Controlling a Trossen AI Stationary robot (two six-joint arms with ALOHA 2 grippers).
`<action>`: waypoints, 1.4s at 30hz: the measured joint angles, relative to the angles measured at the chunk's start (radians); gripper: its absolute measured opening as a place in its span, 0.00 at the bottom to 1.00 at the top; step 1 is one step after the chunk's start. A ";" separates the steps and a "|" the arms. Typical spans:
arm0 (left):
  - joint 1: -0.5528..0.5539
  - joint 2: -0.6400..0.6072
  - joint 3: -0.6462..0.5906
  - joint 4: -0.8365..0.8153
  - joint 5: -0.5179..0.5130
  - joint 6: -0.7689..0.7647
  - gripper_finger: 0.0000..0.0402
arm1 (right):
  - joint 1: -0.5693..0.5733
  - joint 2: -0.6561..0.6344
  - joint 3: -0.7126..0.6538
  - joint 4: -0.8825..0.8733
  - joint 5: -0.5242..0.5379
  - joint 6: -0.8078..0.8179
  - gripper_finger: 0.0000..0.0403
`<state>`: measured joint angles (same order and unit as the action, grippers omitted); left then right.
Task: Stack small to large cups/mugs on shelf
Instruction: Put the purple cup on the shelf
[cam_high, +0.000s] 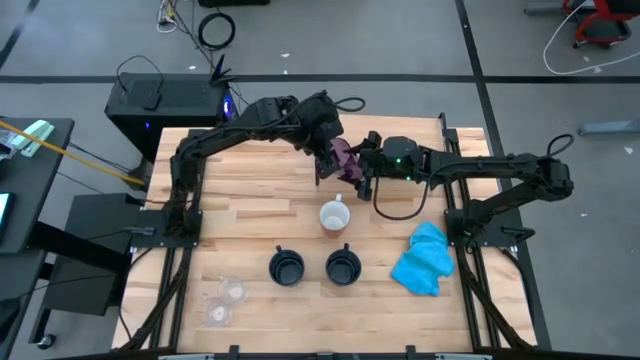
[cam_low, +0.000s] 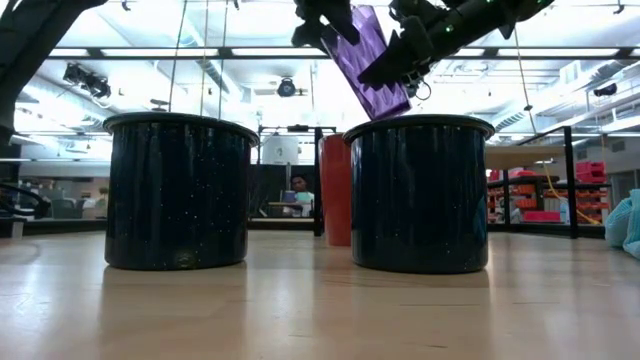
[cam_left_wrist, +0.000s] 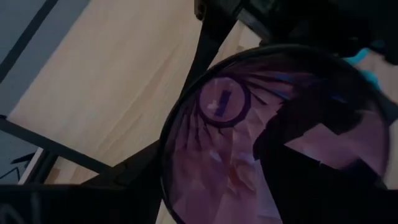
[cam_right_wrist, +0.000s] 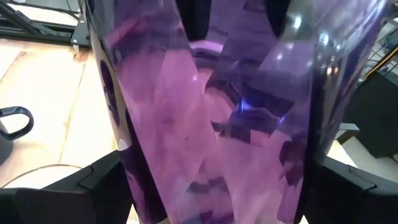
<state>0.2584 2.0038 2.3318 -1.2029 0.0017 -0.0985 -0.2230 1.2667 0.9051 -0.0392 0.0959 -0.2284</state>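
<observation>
Handover step in hand. Tumbler (cam_high: 343, 160) is held tilted in the air above the table's far middle, between both grippers. Right gripper (cam_high: 360, 172) is clamped across its body. Left gripper (cam_high: 328, 160) is at its rim; those fingers are opening. Orange mug (cam_high: 333, 217), navy mugs (cam_high: 287, 267) and clear cups (cam_high: 226, 300) sit below on the table (cam_high: 250, 210). Next, judged: left arm withdrawn clear, tumbler carried by the right gripper.
</observation>
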 joint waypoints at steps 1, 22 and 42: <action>0.000 -0.007 0.000 -0.001 0.000 0.000 0.64 | 0.000 0.000 0.000 0.004 0.000 0.000 0.89; -0.105 -0.132 -0.001 -0.022 -0.241 0.129 0.60 | -0.042 -0.020 0.001 -0.037 0.000 -0.006 0.89; -0.173 -0.495 -0.782 0.372 -0.340 0.135 0.42 | -0.123 -0.045 0.000 -0.053 -0.047 -0.008 0.89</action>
<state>0.0850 1.5090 1.5501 -0.8305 -0.3383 0.0364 -0.3463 1.2213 0.9054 -0.0919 0.0492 -0.2363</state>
